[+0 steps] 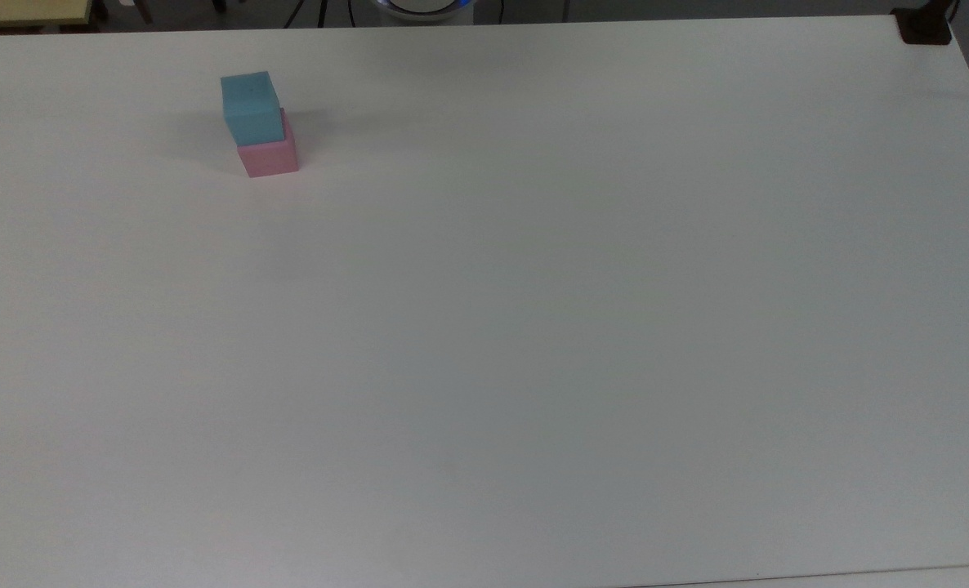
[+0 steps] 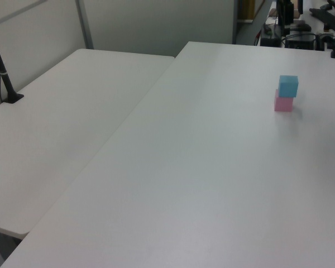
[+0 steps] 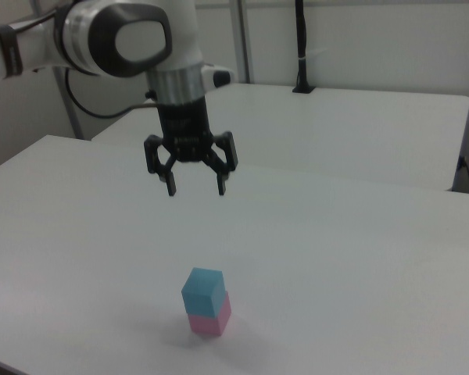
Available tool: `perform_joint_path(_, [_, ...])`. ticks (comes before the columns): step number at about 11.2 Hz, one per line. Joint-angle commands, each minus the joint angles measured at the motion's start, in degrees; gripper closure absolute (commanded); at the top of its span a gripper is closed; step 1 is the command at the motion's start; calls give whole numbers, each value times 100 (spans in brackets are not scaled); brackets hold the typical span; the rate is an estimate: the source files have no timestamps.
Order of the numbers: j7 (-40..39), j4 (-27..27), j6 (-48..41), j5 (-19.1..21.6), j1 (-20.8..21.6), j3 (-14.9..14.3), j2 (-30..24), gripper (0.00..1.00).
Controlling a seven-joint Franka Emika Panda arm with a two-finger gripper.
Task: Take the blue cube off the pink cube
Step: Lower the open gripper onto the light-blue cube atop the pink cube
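My gripper (image 3: 195, 190) hangs in the air with its fingers spread apart and nothing between them, well above the white table (image 1: 533, 327). The blue cube (image 3: 202, 291) sits on the pink cube (image 3: 211, 318), both near one corner of the table; in the top view they lie toward the top view's upper left (image 1: 249, 108), and in the left view toward the left view's right edge (image 2: 288, 85). The blue cube is not squared up on the pink one: it is turned a little and overhangs one side, so part of the pink top is bare.

That offset is my main worry. If I come down off-centre, one finger could strike the blue cube's top or edge and push it off sideways, or tip the whole stack. If I go too low, my fingertips may catch the pink cube as well and lift or drag both together. Since the blue cube is rotated, closing on its corners instead of flat faces could twist it out of my hold. The stack also stands close to the table edge, so a knocked cube could tumble to the floor.
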Motion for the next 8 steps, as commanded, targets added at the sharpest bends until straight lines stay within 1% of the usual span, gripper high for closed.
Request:
perform_joint_path(1, [-70, -806, 8, -56, -177, -16, -58, 5])
perform_joint_path(2, [96, -1044, 261, 5, -186, -16, -23, 5])
perform_joint_path(3, [394, -1307, 516, 32, -187, -16, -14, 2])
perform_joint_path(4, [605, -1545, 718, 32, -187, -16, -5, 1])
perform_joint_path(5, [651, -1756, 1034, 32, -187, -16, 3, 0])
perform_joint_path(6, [651, -1889, 1254, 32, -187, -16, 21, 0])
perform_joint_path(8, [695, -1916, 1414, 32, -187, -17, 240, 0])
